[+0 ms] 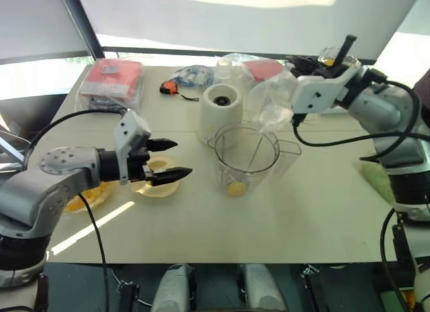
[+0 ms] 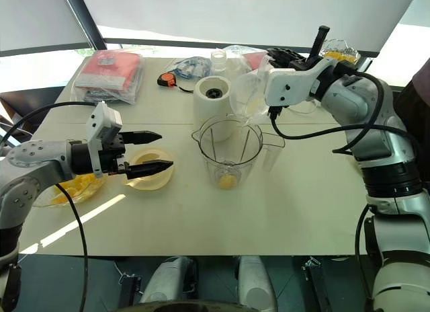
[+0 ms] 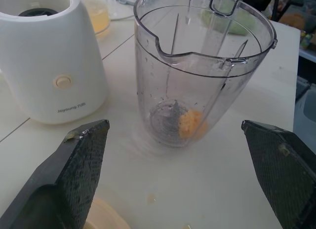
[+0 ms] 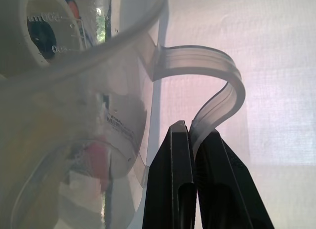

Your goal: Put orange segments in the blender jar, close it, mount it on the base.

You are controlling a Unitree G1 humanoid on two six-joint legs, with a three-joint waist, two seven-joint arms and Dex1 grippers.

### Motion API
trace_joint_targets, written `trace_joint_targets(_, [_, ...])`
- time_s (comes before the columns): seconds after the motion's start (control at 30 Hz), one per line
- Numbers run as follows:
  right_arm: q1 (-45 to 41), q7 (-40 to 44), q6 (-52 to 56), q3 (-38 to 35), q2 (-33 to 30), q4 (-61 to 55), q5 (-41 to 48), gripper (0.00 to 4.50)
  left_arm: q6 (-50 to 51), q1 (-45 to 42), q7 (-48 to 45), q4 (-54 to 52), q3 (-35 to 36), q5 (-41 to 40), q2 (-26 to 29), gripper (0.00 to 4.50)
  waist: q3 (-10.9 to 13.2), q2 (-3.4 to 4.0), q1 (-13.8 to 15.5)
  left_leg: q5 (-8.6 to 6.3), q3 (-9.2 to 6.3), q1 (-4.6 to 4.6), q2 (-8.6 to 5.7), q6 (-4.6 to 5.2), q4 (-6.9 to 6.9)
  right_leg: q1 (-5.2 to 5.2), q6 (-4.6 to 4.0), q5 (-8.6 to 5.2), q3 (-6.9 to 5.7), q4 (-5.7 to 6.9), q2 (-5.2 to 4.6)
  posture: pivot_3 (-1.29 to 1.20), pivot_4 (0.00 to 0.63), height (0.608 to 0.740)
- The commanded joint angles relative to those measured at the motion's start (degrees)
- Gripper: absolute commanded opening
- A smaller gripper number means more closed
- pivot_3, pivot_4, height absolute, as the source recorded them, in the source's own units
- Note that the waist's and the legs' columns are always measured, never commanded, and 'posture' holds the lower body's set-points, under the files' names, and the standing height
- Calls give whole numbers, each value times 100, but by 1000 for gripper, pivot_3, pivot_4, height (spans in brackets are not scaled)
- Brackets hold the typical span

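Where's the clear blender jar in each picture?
Left eye view: the blender jar, table centre, just before the base.
Right eye view: the blender jar, same spot.
Left wrist view: the blender jar beside the base.
Right wrist view: cannot make it out.
Shared landmark: the base.

Setting: indoor test or demonstration area, not a fitted kitchen; plain pale table [image 1: 322,218] under white fabric screens [image 1: 235,19] on dark poles; kitchen items beside workshop clutter: white blender base [image 1: 221,113], orange tape measure [image 1: 168,88], packets in clear bags [image 1: 112,82].
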Motion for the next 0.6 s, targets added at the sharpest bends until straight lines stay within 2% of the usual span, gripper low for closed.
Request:
trace_joint_targets(0.03, [-279,-185,-188,-127,-115,-74,-87,84,-118,-82,-17,-58,55,42,13,4500,0,0,-2,0,0,0,0,0,0,0,0,0,0,0,0,0,150,740])
trace_joint_targets(0.3, [-138,-76,66,-275,47,-105,210,84,-98,-117,-41,-53,51,45,16,4500,0,0,-3,0,0,0,0,0,0,0,0,0,0,1,0,0,150,740])
trace_joint_targets(0.4, [41,123,809,-557,353,-284,878,84,-49,-157,-55,-61,115,-29,33,4500,0,-1,-2,0,-1,0,0,0,1,0,0,0,0,3,0,0,150,740])
trace_joint_targets(0.47, [240,392,1714,-803,615,-599,1510,84,-9,-248,-27,-39,200,-134,-8,4500,0,-1,9,0,-2,0,1,0,1,1,1,1,0,4,0,0,150,740])
trace_joint_targets(0.6, [430,280,3338,-1403,1052,-1196,2292,84,115,-510,62,9,389,-445,-92,4500,0,0,39,0,-6,-1,2,0,6,2,17,10,-2,9,-1,0,150,740])
